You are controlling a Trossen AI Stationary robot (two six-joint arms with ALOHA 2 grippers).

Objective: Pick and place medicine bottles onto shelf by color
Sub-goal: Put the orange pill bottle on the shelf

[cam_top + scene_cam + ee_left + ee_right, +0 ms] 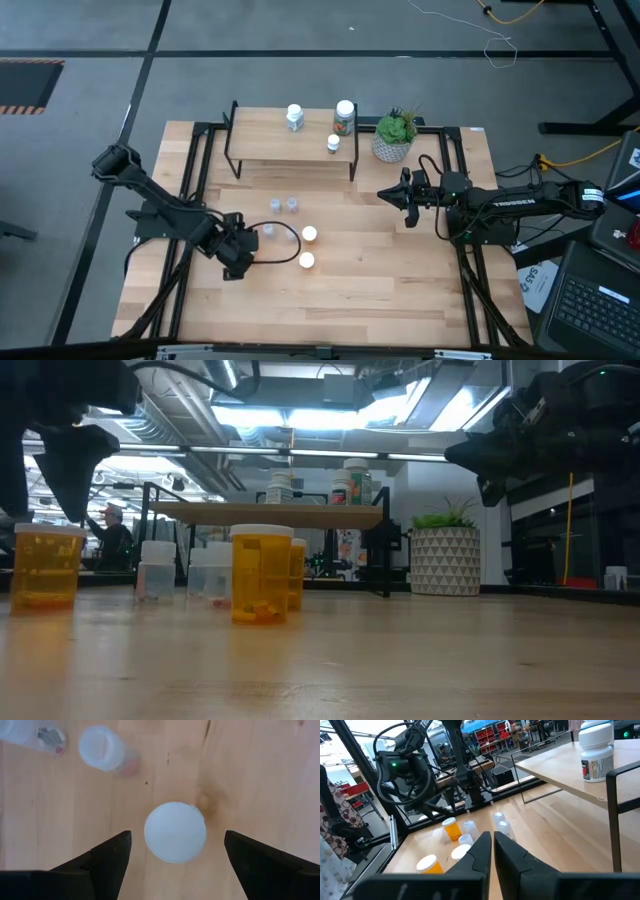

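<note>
Bottles (291,204) on table, three (344,117) on shelf (290,143)

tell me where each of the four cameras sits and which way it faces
High view: overhead, straight down on the table, both arms, the shelf.
Low view: at tabletop height, level across orange bottles toward the shelf; arms hang from above.
Left wrist view: looks down past open fingers at a white bottle cap.
Right wrist view: past shut fingers toward the left arm.
Shared by all but the left wrist view: the shelf's white bottle.
</note>
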